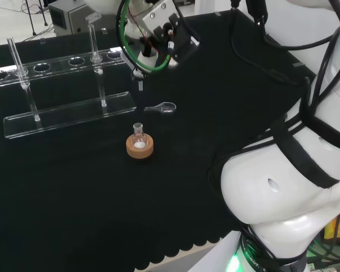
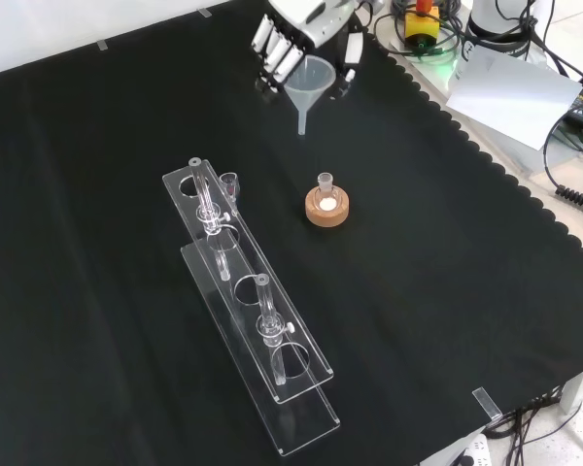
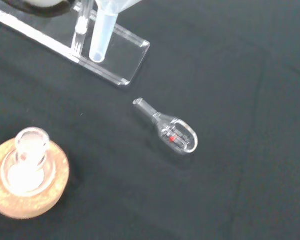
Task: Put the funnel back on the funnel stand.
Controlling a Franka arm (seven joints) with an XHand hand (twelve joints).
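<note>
The black cloth [image 2: 466, 291] spreads across the bench, and on it stands the long clear funnel stand [image 2: 248, 301], base plate below, holed shelf above on two thin posts. In the head view its left end is cut off by the picture's edge, and its clear plastic is hard to trace against the cloth. Up at the top of the front view comes the hand [image 2: 296, 39], partly cropped by the frame, fingers curled round the rim of the funnel [image 2: 309, 83], thumb on the far side. The funnel hangs upright in the air, spout down, well apart from the stand's nearest hole. In the head view the hand sits behind a green cable loop and the funnel's bowl is hidden; just the spout tip peeks out below. The wrist view gives the spout close up, in front of the stand's end. Next down, the cork ring [image 2: 327, 207] carrying a small round flask [image 2: 325, 184], standing to the right of the stand in the front view. Smallest, a glass stopper [image 3: 171, 131] lying on its side on the cloth, a red speck inside that the wrist view alone shows; in the front view it is half lost behind the stand's end.
</note>
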